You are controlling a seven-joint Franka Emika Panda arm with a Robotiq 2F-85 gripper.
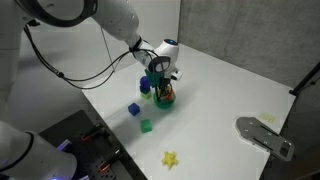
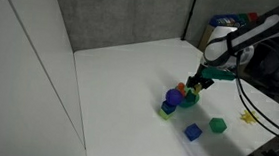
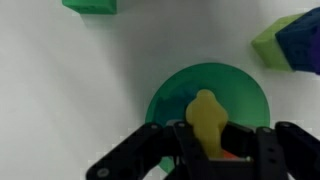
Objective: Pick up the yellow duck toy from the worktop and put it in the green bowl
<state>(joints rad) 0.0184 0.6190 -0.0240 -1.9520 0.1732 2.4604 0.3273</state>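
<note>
In the wrist view my gripper (image 3: 208, 145) is shut on the yellow duck toy (image 3: 206, 115) and holds it right over the green bowl (image 3: 175, 95), which lies on the white worktop. The duck's lower part is hidden between the fingers. In both exterior views the gripper (image 1: 160, 86) (image 2: 195, 81) hangs low over the bowl (image 1: 165, 100) (image 2: 190, 101). The duck is too small to make out there.
A blue and yellow-green block pair (image 3: 287, 42) (image 2: 170, 102) sits close beside the bowl. A green cube (image 1: 146, 126) (image 2: 217, 124), a blue cube (image 1: 134, 109) (image 2: 192, 132) and a flat yellow star (image 1: 171, 158) (image 2: 247, 118) lie nearer the table edge. A grey metal piece (image 1: 265, 135) lies farther along the worktop.
</note>
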